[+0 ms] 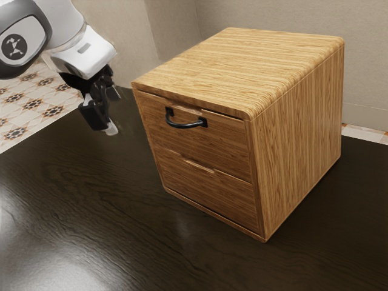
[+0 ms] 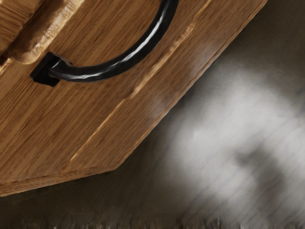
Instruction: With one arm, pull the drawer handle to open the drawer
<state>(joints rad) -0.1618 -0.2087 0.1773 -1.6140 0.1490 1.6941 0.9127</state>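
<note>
Curved black handle (image 2: pixel 119 64), grained wooden drawer (image 1: pixel 224 142), glossy dark table (image 1: pixel 91 230), jaws' spread unclear

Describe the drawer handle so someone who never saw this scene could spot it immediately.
A wooden cabinet stands on the dark table. On its front face, the upper drawer carries the handle near its top edge, a curved black bar. It is the only black part on the wood; the lower drawer shows no such bar.
</note>
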